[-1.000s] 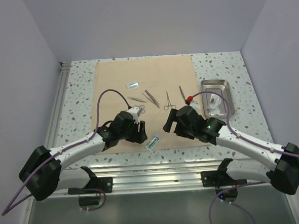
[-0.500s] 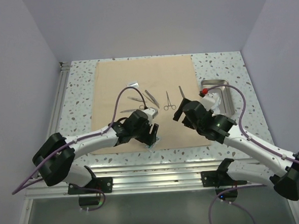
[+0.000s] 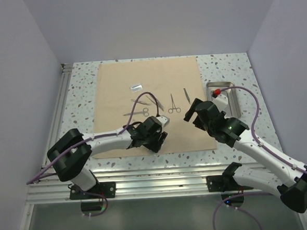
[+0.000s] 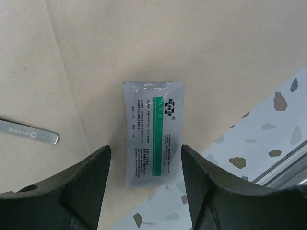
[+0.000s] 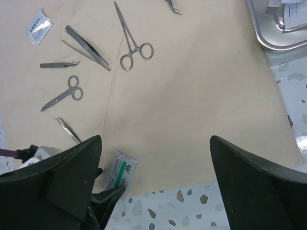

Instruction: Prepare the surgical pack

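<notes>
The tan cloth sheet (image 3: 149, 89) is lying spread beneath both pincers. The steel tray (image 3: 220, 83) is sitting ahead and to the right of the right pincer (image 5: 156, 139), which is hanging with its fingers spread wide, holding nothing. The scissors (image 5: 62, 94) and forceps (image 5: 132, 40) are lying ahead of it, well apart from its tips. The green-printed packet (image 4: 152, 132) is lying straight below the left pincer (image 4: 145, 148), the nearer one, whose fingers are standing apart, straddling it and gripping nothing. The packet's long axis is running forward between them, so closing is likely going to pinch its narrow width
</notes>
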Controlling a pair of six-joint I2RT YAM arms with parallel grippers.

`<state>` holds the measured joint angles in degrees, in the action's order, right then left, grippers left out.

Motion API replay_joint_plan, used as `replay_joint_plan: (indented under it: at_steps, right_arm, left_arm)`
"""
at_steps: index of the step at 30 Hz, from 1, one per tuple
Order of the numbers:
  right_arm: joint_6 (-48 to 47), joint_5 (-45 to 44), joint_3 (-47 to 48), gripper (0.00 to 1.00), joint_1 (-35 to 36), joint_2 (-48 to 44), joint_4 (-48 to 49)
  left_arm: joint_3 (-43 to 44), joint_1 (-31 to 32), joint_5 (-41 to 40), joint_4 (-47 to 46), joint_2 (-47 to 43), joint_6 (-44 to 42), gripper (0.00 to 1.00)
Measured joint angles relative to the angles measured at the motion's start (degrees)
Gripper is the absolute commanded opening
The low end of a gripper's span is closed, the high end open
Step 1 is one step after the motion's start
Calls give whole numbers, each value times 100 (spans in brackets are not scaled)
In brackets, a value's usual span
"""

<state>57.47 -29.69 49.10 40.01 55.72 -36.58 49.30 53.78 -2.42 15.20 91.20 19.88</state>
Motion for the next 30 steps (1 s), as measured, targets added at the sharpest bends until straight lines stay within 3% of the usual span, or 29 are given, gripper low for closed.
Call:
replay_joint_plan:
  at_steps: [9, 15, 17, 30]
  right_arm:
    - [-98, 118, -105, 99, -120, -35, 61]
    - [-118, 227, -212, 98, -179, -116, 111]
    - [-120, 234, -243, 99, -184, -129, 122]
    - [-162, 428, -365, 99, -227, -245, 234]
  left_arm:
    - [229, 352, -249, 83, 219, -17, 63]
    - [476, 546, -699, 219, 568, -7, 50]
    - [527, 555, -835, 247, 612, 7, 41]
    - [557, 610, -1025, 382, 568, 55, 28]
